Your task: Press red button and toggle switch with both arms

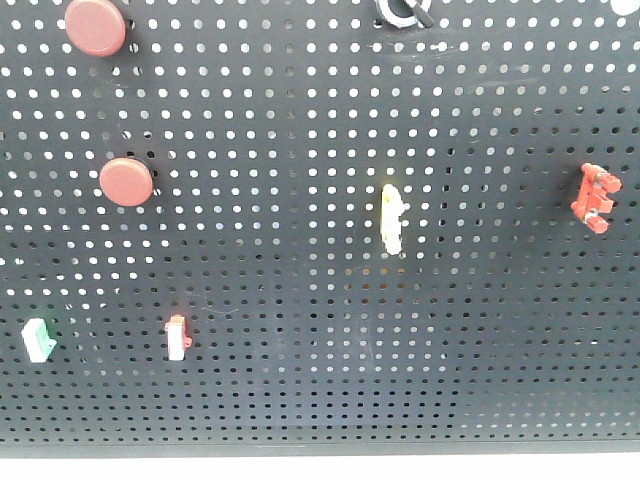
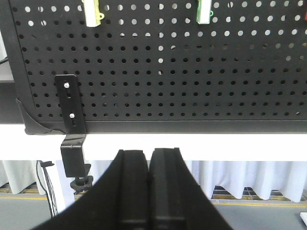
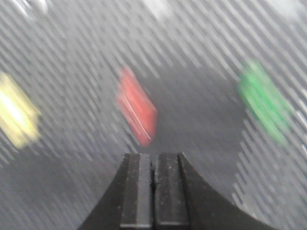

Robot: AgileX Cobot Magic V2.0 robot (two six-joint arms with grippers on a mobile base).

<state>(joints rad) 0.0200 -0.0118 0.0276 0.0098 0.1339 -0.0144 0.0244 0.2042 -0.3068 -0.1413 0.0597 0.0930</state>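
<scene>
Two red round buttons sit at the upper left of the front view on a black pegboard (image 1: pixel 320 330) — one (image 1: pixel 95 26) at the top edge, the other (image 1: pixel 126 181) lower down. At mid-right the toggle switch (image 1: pixel 594 199) stands alone near the right edge, well apart from the pale yellow lever (image 1: pixel 392 218) in the middle. Low on the left are a green-and-white switch (image 1: pixel 37 339) and, beside it, a small red-and-white rocker (image 1: pixel 177 337). No gripper shows in this view. In the left wrist view the left gripper (image 2: pixel 149 191) fills the bottom centre, its jaws pressed together with nothing between them, below the board's lower edge; a black clamp bracket (image 2: pixel 72 129) hangs at the lower left. The right wrist view is heavily blurred: the right gripper (image 3: pixel 153 191) — jaws closed, empty — sits at the bottom centre, with a red blur (image 3: pixel 136 105) just above it, a yellow blur (image 3: pixel 14 112) at the left and a green one (image 3: pixel 264 100) at the right; which parts these are I cannot tell
</scene>
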